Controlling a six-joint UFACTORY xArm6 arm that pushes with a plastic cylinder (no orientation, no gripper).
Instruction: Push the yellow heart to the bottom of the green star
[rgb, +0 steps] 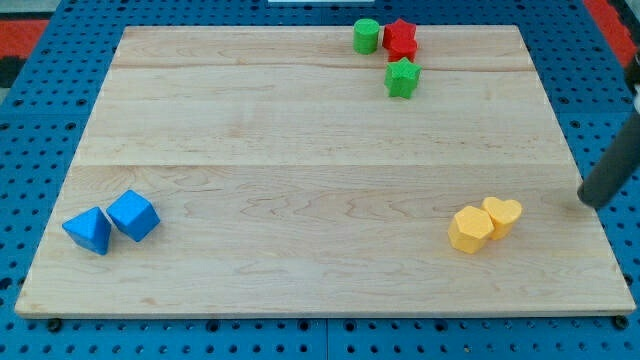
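Observation:
The yellow heart (503, 215) lies near the view's bottom right of the wooden board (300, 200), touching a yellow hexagon-like block (470, 230) on its left. The green star (402, 78) sits near the view's top, right of centre. My tip (592, 203) is at the board's right edge, to the right of the yellow heart and a little above it, with a gap between them. The rod rises up and to the right out of the view.
A red star-like block (401, 38) and a green cylinder (366, 36) sit at the top edge just above the green star. Two blue blocks (88, 230) (133, 215) lie at the view's bottom left. Blue pegboard surrounds the board.

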